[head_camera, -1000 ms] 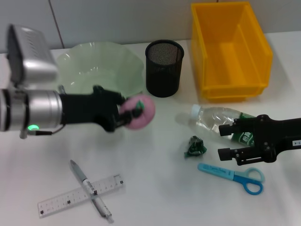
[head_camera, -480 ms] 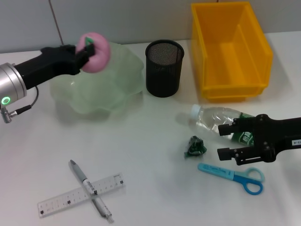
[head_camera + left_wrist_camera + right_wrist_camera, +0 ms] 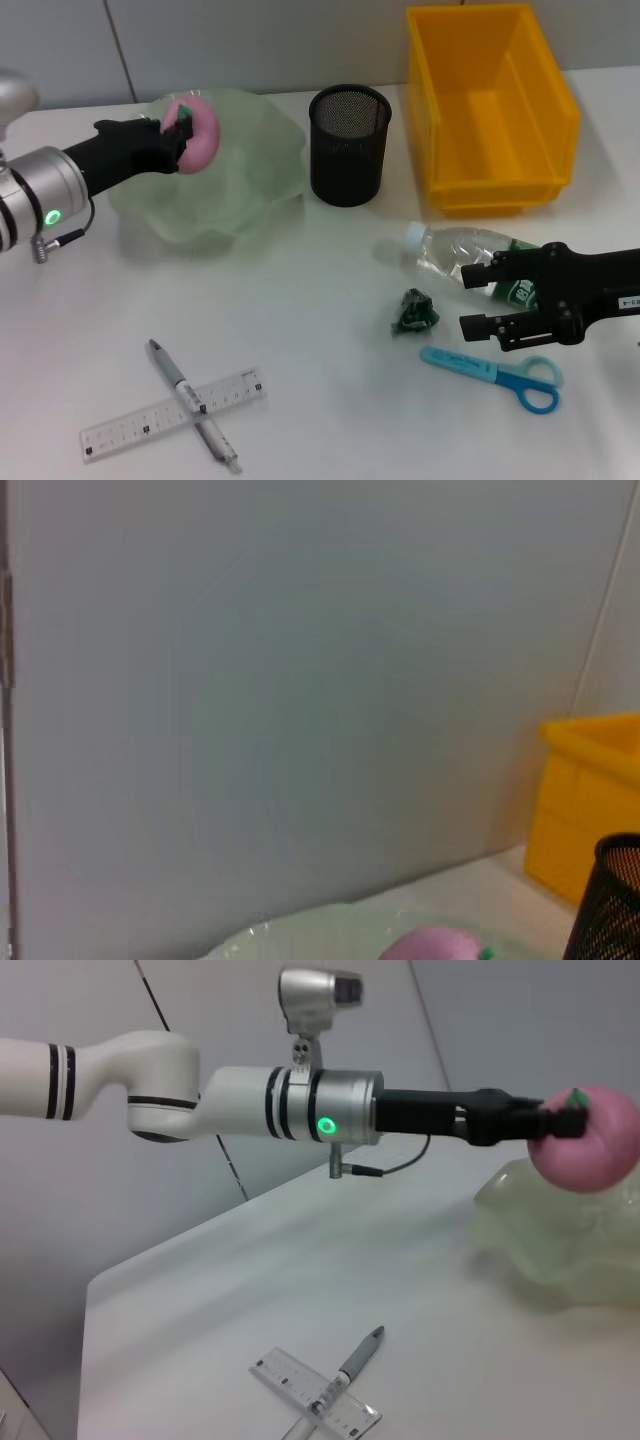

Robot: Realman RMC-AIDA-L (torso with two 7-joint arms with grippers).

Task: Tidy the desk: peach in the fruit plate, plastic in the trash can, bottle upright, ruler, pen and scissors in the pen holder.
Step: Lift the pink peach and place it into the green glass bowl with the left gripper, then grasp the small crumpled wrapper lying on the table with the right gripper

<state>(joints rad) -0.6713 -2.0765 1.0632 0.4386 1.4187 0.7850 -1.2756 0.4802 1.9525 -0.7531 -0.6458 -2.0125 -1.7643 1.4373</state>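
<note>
My left gripper (image 3: 178,140) is shut on the pink peach (image 3: 192,133) and holds it over the pale green fruit plate (image 3: 235,185); the peach also shows in the left wrist view (image 3: 435,946) and the right wrist view (image 3: 585,1137). My right gripper (image 3: 478,298) is open and hovers by the lying plastic bottle (image 3: 450,253). A crumpled green plastic scrap (image 3: 414,311) lies left of it. Blue scissors (image 3: 495,373) lie below it. A pen (image 3: 192,403) lies crossed over a clear ruler (image 3: 170,413). The black mesh pen holder (image 3: 349,144) stands upright.
A yellow bin (image 3: 490,105) stands at the back right, behind the bottle. The wall runs close behind the plate and the bin.
My left gripper has carried the peach from the plate's front edge up and back over the plate, then lowered it slightly. The right arm has not moved.
</note>
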